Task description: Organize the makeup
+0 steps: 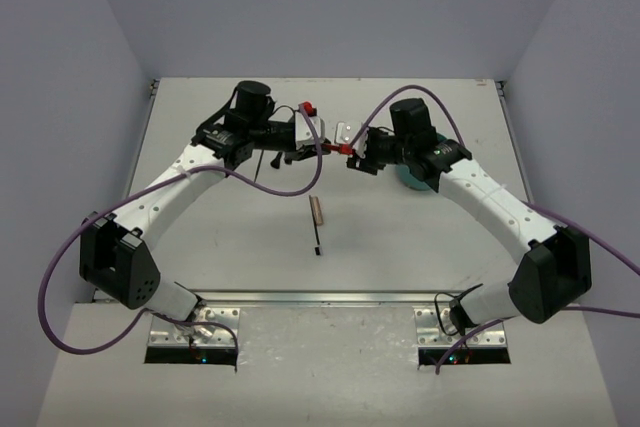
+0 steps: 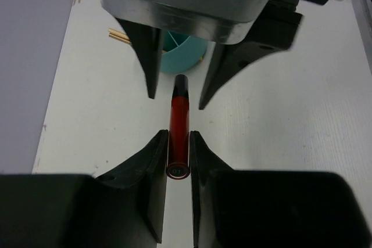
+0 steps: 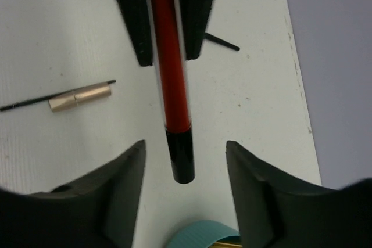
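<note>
**Pencil mid-handover between the two arms**

The left gripper [image 2: 178, 137] is pinched on the red shaft of the pencil [image 2: 179, 114] and holds it off the table, pointing straight ahead. The right gripper [image 3: 184, 146] faces it head-on with its fingers spread, one on either side of the pencil's black end and neither touching it. The step in hand looks like a pass from right to left.

The next move calls for the right fingers to open and back off the black end, squarely, since the shaft is round and slick and could roll or tip. The left should keep its grip firm while the right backs straight off along the pencil's line.

The container [image 2: 180, 56] sits just under and behind the right gripper, mostly hidden by it. A sliver of something yellowish shows at its rim; what else lies inside cannot be told. Sticks [image 2: 119, 36] stand in it and poke out over the rim. The tube [image 3: 81, 97] and a brush [image 3: 221, 42] lie loose below the left gripper, not yet sorted.
</note>
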### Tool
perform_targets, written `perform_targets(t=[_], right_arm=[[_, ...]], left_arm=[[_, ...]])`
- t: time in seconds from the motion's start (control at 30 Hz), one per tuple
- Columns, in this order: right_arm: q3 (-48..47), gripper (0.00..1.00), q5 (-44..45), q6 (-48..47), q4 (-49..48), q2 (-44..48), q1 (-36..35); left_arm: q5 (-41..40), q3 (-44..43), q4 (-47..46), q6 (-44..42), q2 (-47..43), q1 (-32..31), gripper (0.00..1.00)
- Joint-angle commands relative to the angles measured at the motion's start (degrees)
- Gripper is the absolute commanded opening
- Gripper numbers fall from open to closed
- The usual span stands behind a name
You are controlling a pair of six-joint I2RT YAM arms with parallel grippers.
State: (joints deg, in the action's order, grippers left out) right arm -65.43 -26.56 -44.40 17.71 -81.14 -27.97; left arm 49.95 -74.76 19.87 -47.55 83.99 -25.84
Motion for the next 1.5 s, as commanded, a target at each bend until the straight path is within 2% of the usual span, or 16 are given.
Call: perform_targets(t=[0.0,0.07,0.13,0.2,0.27,0.43,0.5,0.57,0.7,0.87,1.0,1.13,1.2,1.33,1.47], right_arm=[[-2.2,0.71,5.5,18.0,-11.6,0.4,1.9],[-3.1,0.86,2.7,31.2,-14.4,0.4,5.1],[-3.3,0.91,1.3,42.7,-16.9,0.4,8.8],[-3.1,0.96,2.1,60.3,-19.6,0.3,14.2],[-2.9,0.96,6.8,71.9,-19.1,0.3,15.1],[1.0,0.89,11.5,97.9,-21.4,1.0,15.3],[4.2,0.88,12.4,112.5,-24.7,1.5,14.8],[5.7,0.87,12.8,120.1,-29.1,1.5,13.4],[6.2,0.86,17.5,130.5,-35.7,0.5,8.9],[4.6,0.86,18.8,138.4,-38.0,-2.7,4.6],[1.3,0.83,18.0,142.2,-37.0,-7.2,2.5],[0.1,0.76,18.7,144.3,-40.3,-10.1,2.0],[-0.8,0.72,18.6,144.2,-40.3,-11.1,2.0],[-1.8,0.55,17.3,145.2,-40.8,-13.1,1.9],[-0.9,0.31,16.6,147.1,-41.3,-13.6,1.7]], left_arm=[[-3.7,0.8,-11.3,16.2,-0.4,0.9,0.00],[-4.7,1.0,-16.8,23.4,-0.2,2.6,0.00],[-5.7,0.9,-19.3,25.5,-0.1,3.1,0.00],[-7.6,0.5,-22.5,27.0,-0.3,3.4,0.00],[-9.2,1.0,-24.1,27.3,-0.5,3.3,0.00],[-12.4,2.6,-27.6,27.6,-0.5,3.3,0.00],[-13.7,3.8,-29.5,25.9,-0.8,3.2,0.00],[-14.8,4.8,-31.4,24.7,-1.1,2.8,0.00],[-16.2,5.5,-32.7,24.5,-1.0,2.5,0.00],[-16.5,5.6,-33.2,24.2,-1.2,2.0,0.00],[-16.8,6.2,-33.3,23.6,-1.6,1.6,0.00],[-17.0,7.3,-32.8,22.4,-2.3,1.6,0.00],[-16.9,7.6,-32.5,22.2,-2.5,1.6,0.00],[-16.0,8.4,-32.0,21.8,-2.8,1.4,0.00],[-17.1,8.9,-31.3,20.0,-2.6,1.3,0.00]])
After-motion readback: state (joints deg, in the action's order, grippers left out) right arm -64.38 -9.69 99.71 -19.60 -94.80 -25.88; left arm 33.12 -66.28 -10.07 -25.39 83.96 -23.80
